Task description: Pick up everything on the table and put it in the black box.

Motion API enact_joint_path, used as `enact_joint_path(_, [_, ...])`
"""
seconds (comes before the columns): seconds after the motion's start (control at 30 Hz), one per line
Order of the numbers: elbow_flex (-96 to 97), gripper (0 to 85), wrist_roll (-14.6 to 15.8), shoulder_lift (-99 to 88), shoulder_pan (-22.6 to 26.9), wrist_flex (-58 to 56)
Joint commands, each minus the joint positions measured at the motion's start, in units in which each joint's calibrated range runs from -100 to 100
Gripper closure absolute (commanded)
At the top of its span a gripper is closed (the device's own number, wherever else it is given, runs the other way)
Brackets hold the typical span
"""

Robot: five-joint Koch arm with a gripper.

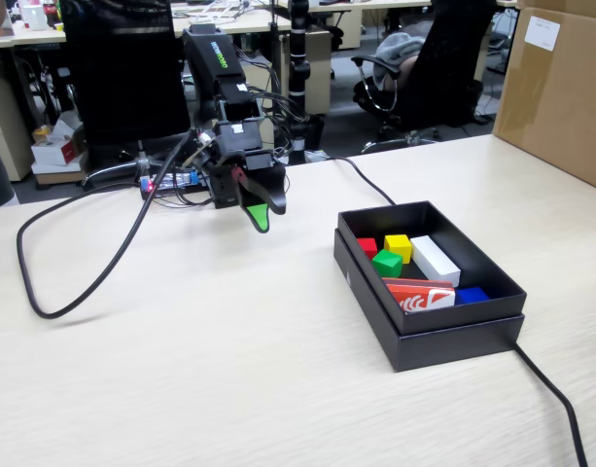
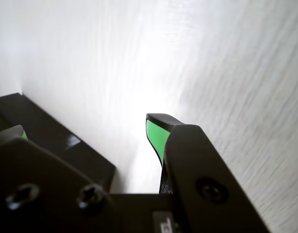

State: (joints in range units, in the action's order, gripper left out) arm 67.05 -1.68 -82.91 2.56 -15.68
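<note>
my gripper (image 1: 262, 216) hung empty, jaws slightly apart (nothing between them), while green cube (image 1: 386, 262), red cube (image 1: 368, 246) and yellow cube (image 1: 399, 246) lay well off to its side in the black box (image 1: 429, 341), so i judged the task done.

My arm (image 1: 225, 107) is black w/ green label; gripper (image 1: 262, 216) has green pads, screws, black cable (image 1: 84, 263) behind.

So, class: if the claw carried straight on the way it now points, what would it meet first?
The claw points down at the bare table, so probably the tabletop; nothing shows between them.
</note>
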Motion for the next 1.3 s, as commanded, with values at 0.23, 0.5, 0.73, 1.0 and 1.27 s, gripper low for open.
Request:
enact_joint_path(0.23, [13.0, 36.7, 0.5, -8.5, -1.1, 17.5])
enact_joint_path(0.5, [27.4, 37.5, 0.6, -9.3, -0.8, 31.8])
enact_joint_path(0.73, [30.1, 37.1, 1.0, -8.0, -0.8, 31.5])
enact_joint_path(1.0, [30.1, 37.6, 0.9, -6.8, -0.5, 29.5])
enact_joint_path(1.27, [30.1, 37.0, 1.0, -6.6, -0.7, 29.5])
